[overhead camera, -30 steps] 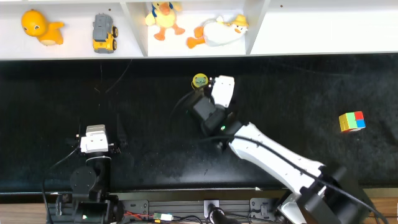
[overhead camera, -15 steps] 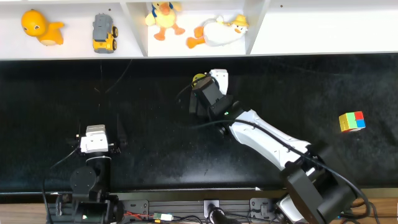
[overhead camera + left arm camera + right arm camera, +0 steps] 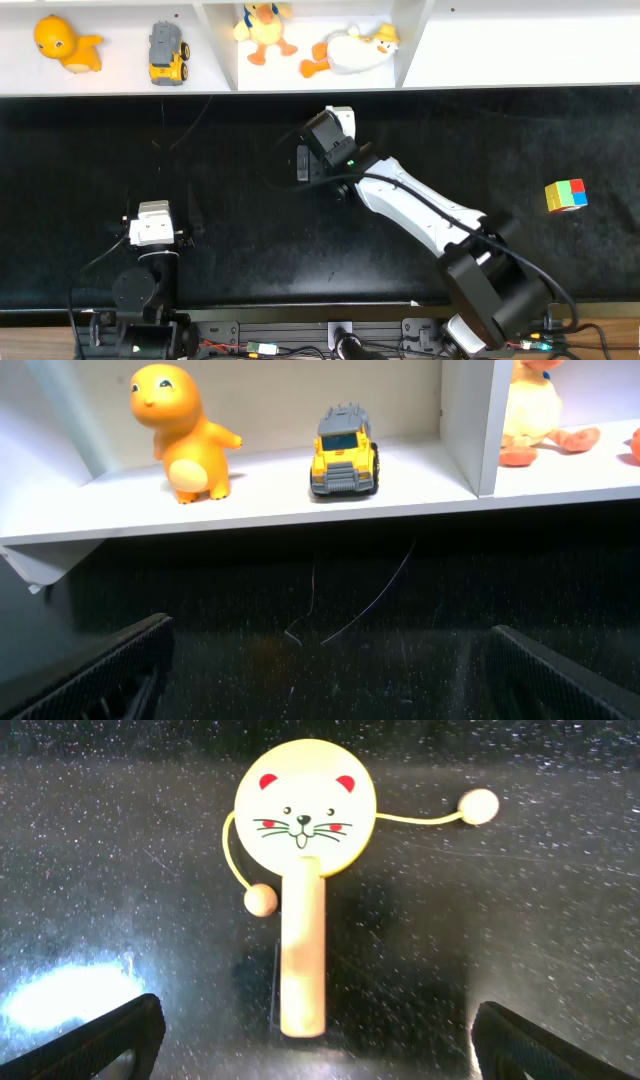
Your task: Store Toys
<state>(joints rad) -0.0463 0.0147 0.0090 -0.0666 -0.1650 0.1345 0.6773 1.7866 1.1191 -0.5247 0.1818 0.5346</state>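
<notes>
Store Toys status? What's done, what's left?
Done: four toys sit on the shelf: orange figure, yellow truck, plush duck, white plush bird. In hand: nothing gripped; the right gripper hangs open over the cat-face rattle drum on the table. To do: that rattle and the colour cube at the table's right. The left gripper is open, parked.

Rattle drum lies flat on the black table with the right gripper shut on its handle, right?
No. The right wrist view shows the right gripper open, fingers wide apart either side of the handle. The rattle drum does lie flat on the black table.
</notes>
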